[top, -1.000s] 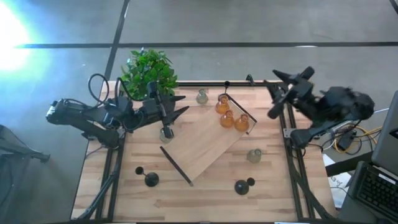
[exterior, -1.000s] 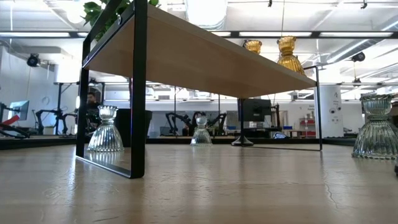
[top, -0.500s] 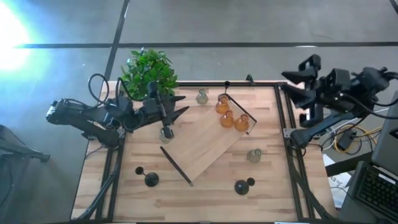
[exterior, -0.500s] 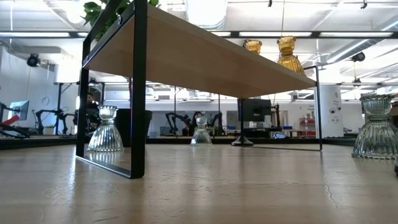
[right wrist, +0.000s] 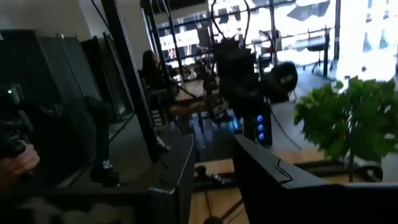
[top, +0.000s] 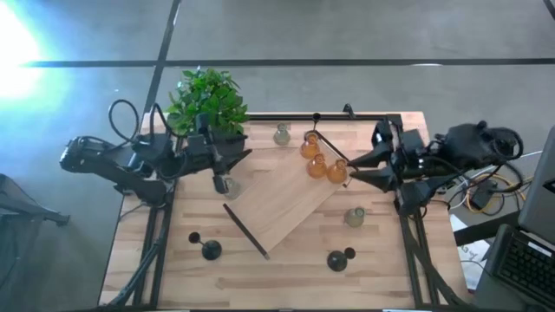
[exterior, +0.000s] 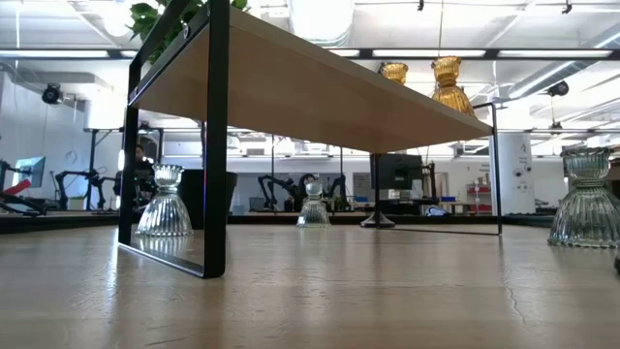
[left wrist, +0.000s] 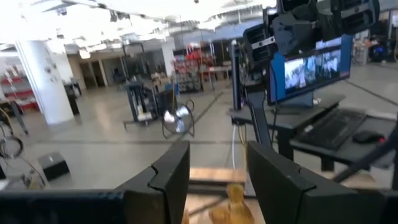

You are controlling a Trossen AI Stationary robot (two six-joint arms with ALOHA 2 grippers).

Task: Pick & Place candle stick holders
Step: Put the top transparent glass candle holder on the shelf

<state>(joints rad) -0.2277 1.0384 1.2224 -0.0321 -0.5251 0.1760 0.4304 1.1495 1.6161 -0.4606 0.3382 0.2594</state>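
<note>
Motion is mostly on the right: the right gripper [top: 357, 168], jaws closing, has swung in toward the amber holders [top: 316, 156] on the shelf [top: 277, 204] at one o'clock, while the left gripper [top: 234, 166] hovers released above a clear holder [top: 223, 184].

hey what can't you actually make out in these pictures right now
- High view: whether the left gripper touches the pale holder below it; the arm overlaps it.
- Low view: the third amber holder; only two show above the shelf.
- Left wrist view: the amber holder is blurred and cut off.
</note>
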